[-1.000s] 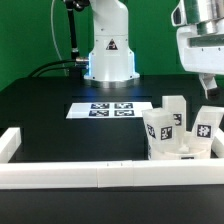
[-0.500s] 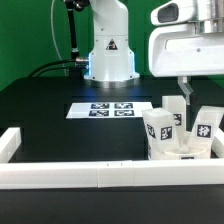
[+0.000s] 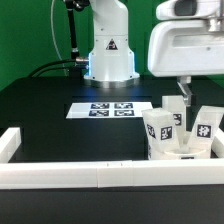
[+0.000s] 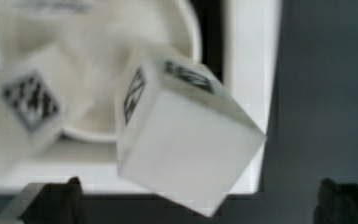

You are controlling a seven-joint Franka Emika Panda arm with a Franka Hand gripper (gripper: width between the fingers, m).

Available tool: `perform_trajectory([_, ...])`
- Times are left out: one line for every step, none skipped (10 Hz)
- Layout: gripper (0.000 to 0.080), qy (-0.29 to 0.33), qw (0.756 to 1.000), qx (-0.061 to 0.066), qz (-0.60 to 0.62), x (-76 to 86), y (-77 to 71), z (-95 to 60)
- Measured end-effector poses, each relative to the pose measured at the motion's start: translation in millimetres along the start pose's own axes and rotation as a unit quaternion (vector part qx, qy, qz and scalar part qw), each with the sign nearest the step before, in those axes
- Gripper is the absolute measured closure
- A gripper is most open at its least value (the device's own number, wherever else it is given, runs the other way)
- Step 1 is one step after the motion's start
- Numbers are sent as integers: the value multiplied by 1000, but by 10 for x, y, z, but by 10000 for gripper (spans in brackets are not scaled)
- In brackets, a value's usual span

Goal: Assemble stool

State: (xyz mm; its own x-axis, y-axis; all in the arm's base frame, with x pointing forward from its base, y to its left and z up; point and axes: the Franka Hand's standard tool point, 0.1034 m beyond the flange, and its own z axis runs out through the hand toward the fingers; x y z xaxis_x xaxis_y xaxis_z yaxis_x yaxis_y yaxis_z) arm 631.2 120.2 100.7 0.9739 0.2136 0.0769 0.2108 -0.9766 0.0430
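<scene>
Nearest, the white border rail [image 3: 80, 176] spans the lower frame. Behind it, stool legs [image 3: 165, 128] and seat [image 3: 180, 153] crowd the lower-right corner; the counter [image 3: 40, 110] lies open leftward. Above, the end effector [image 3: 186, 93] hangs, jaws apart.

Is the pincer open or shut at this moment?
Open. The pincer has its two fingertips at opposite edges of the wrist view, wide apart above a tagged stool leg, gripping nothing.

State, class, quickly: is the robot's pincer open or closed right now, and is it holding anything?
Pincer: open and holding nothing; it hangs above the stool legs and the seat.
</scene>
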Motion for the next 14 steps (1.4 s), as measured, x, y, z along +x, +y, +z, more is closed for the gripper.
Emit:
perform_trajectory([150,-6,998,-8,-61,-5,-51,14])
perform_trajectory([150,-7,991,-13,-131,-13,-64,16])
perform_trajectory([150,11,991,-4,-134,-19,63,-31])
perform_trajectory([150,6,986,-15,-166,-42,141,-30])
perform_trajectory([150,3,981,-19,-193,-48,143,-19])
perform_trajectory([150,-1,975,-21,-220,-64,154,10])
perform_trajectory([150,-12,971,-20,-239,-113,138,94])
perform_trajectory([150,-21,969,-19,-245,-133,108,144])
perform_trajectory([150,-25,961,-24,-275,-138,87,189])
perform_trajectory([150,-31,954,-27,-295,-163,73,248])
perform_trajectory([150,-28,956,-28,-289,-152,76,263])
perform_trajectory([150,-27,961,-29,-274,-151,78,262])
perform_trajectory([286,-27,961,-29,-274,-152,86,263])
perform_trajectory([286,-27,968,-29,-249,-152,86,264])
